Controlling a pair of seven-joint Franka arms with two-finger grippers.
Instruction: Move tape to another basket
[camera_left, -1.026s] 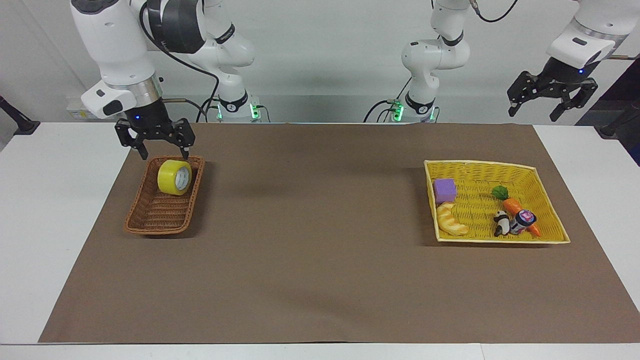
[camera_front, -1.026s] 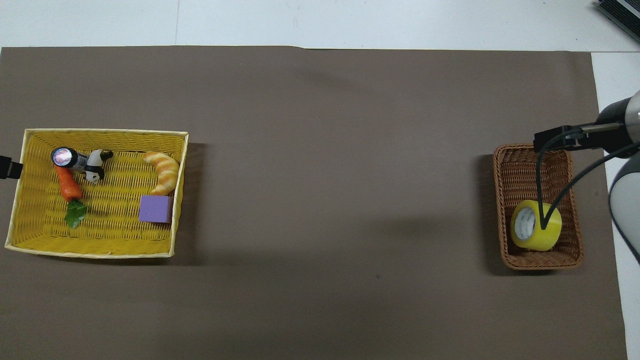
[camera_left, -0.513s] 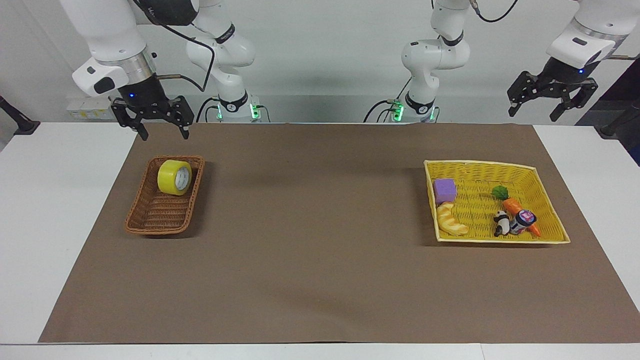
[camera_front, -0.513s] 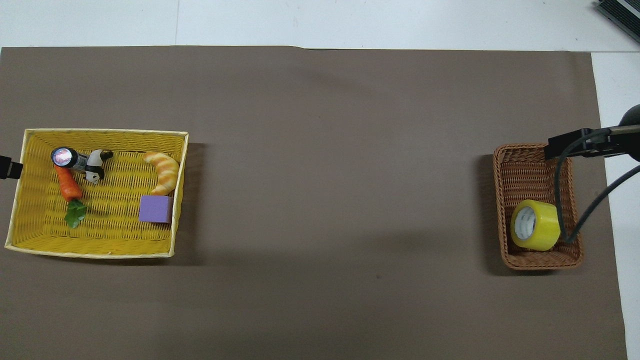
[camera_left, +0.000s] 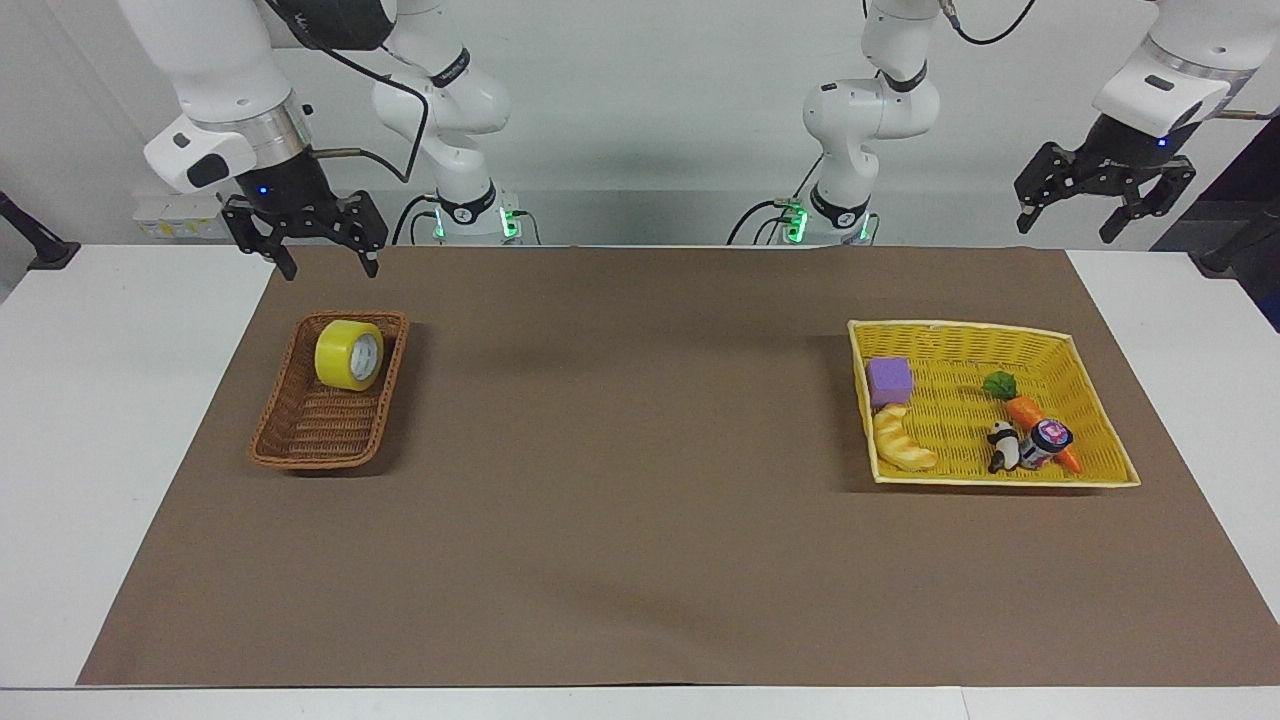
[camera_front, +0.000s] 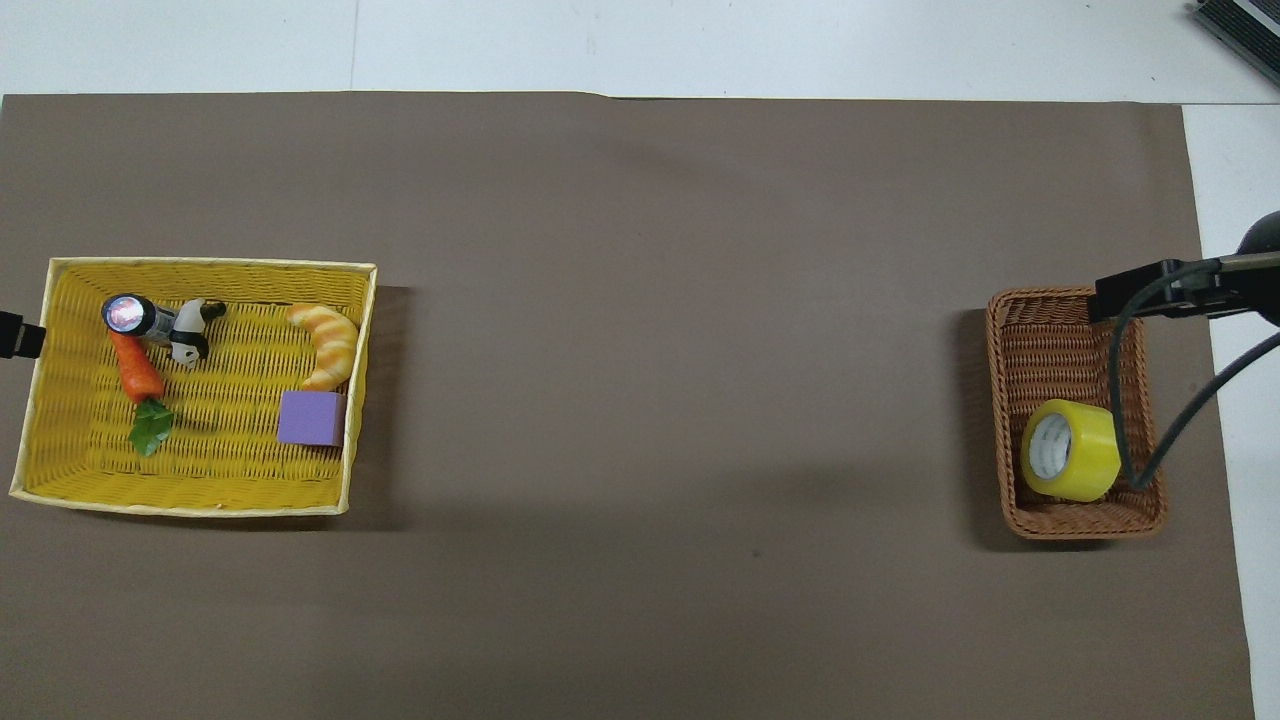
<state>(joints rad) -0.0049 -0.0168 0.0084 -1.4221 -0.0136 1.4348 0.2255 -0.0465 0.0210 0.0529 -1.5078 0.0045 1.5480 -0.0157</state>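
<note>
We count one tape lying in the wicker basket, five items in one yellow basket. Both the right gripper and left gripper hang spread, empty; the overhead view seemingly crops them.

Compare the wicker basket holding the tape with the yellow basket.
The brown wicker basket is narrow with rounded corners; the yellow basket is wider with square corners. The brown wicker basket holds only the tape, while the yellow basket holds several small things, among them a purple cube and a carrot. The brown one sits toward the right arm's end, the yellow one toward the left arm's. Both are woven, open-topped and rest on the brown mat.
</note>
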